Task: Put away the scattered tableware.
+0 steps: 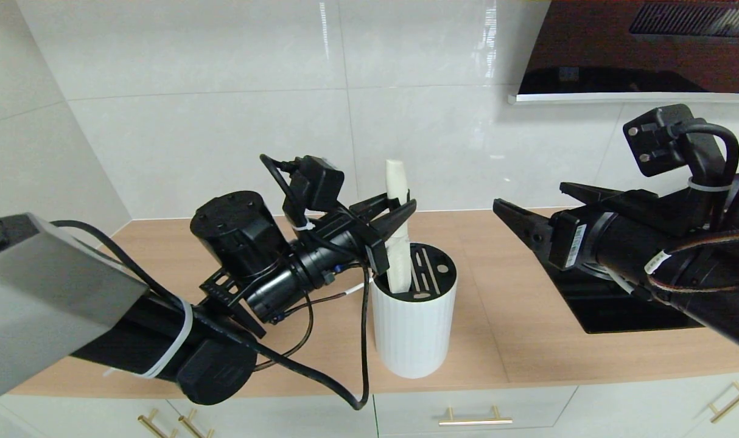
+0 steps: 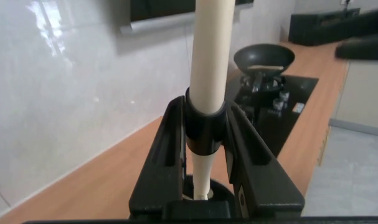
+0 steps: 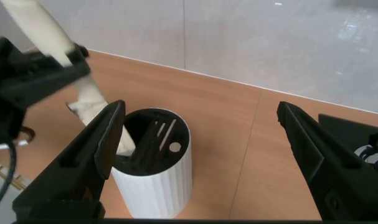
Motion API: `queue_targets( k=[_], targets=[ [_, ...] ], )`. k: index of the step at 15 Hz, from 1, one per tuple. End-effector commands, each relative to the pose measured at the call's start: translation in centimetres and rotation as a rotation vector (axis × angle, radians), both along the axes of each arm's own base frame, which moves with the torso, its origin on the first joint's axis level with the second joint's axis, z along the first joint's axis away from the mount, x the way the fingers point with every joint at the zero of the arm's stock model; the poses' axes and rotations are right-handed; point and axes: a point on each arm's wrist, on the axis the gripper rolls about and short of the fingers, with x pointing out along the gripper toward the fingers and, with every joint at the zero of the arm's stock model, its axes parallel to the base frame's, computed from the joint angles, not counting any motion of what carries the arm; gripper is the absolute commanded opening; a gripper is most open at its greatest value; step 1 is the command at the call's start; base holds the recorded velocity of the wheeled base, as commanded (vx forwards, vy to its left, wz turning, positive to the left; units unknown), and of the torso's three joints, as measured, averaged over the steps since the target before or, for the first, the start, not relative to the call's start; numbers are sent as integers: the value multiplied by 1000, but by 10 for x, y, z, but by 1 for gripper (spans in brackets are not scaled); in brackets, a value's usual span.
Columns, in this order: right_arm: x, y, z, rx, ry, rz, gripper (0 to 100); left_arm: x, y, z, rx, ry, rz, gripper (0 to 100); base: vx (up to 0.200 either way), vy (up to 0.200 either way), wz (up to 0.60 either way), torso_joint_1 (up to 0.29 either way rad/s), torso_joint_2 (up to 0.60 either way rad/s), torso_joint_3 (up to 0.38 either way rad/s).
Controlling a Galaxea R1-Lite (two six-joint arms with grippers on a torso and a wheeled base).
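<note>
A white ribbed utensil holder (image 1: 413, 325) with a black slotted top stands on the wooden counter (image 1: 503, 328) near its front edge. A cream-handled utensil (image 1: 397, 228) stands upright with its lower end in the holder's large slot. My left gripper (image 1: 400, 213) is shut on that cream handle (image 2: 208, 81) just above the holder. My right gripper (image 1: 528, 210) is open and holds nothing, hovering over the counter to the right of the holder (image 3: 154, 165). The utensil (image 3: 58, 56) leans out of the holder in the right wrist view.
A black cooktop (image 1: 619, 310) is set into the counter at the right, with a frying pan (image 2: 263, 59) on a burner. A range hood (image 1: 637, 48) hangs above. White tiled wall behind; drawers with gold handles (image 1: 474, 420) below the counter edge.
</note>
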Motion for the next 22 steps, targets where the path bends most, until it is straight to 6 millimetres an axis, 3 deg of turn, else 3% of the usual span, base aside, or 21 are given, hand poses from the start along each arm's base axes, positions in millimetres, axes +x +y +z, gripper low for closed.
queue_targets(
  k=[1,14,22],
  targets=[
    [0,0,0,-1,1,1,100,2,-2,-7,10,17,-1,0,0,0,0,0,0,0],
    [2,1,-3,-7,8,1,100,23,-8,-56,33,131,7,0,0,0,0,0,0,0],
    [3,3,-6,-12,14,1,100,24,-7,-54,19,120,9,0,0,0,0,0,0,0]
  ],
)
